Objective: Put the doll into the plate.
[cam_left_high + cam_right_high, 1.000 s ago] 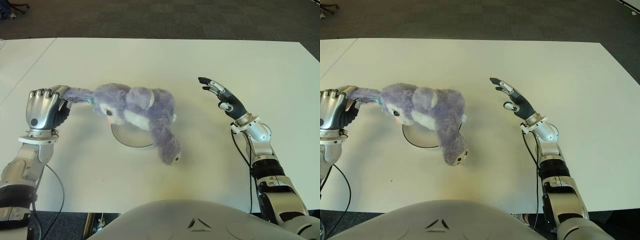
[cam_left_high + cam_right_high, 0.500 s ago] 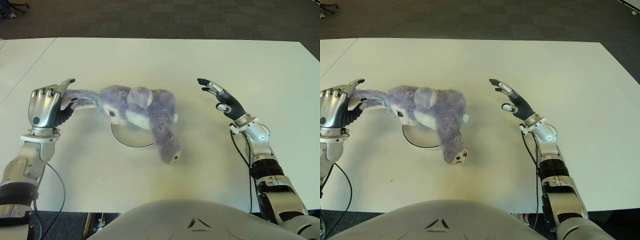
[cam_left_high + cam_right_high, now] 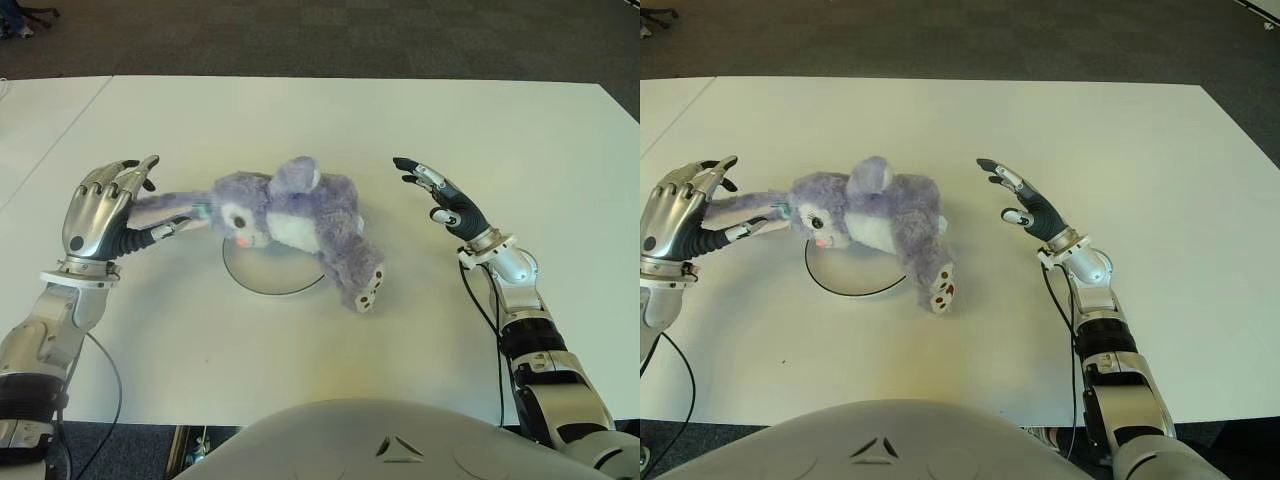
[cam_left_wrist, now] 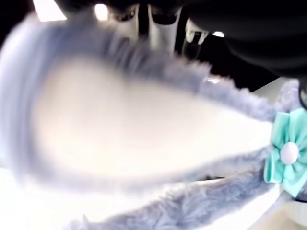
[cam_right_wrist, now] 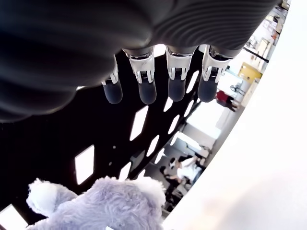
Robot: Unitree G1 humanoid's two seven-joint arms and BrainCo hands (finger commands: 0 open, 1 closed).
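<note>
A purple plush bunny doll [image 3: 295, 210] lies on its side over the far part of a round white plate [image 3: 262, 280]. One leg [image 3: 362, 280] sticks out past the plate's right rim. Its long ear [image 3: 165, 207] reaches left into my left hand [image 3: 145, 200], whose fingers are spread, and the ear tip lies loose between fingers and thumb. The left wrist view is filled by that ear [image 4: 144, 124] and a teal flower [image 4: 288, 153]. My right hand [image 3: 432, 190] hovers open to the right of the doll, apart from it.
The white table [image 3: 350, 120] stretches well beyond both hands, with dark carpet [image 3: 330, 35] past its far edge. Cables hang beside both forearms near the table's front edge. My grey torso [image 3: 390, 440] fills the bottom of the eye views.
My left hand has opened and let go of the ear. The doll has dropped and settled lower over the plate, its leg swinging to the right. The right hand has barely moved.
</note>
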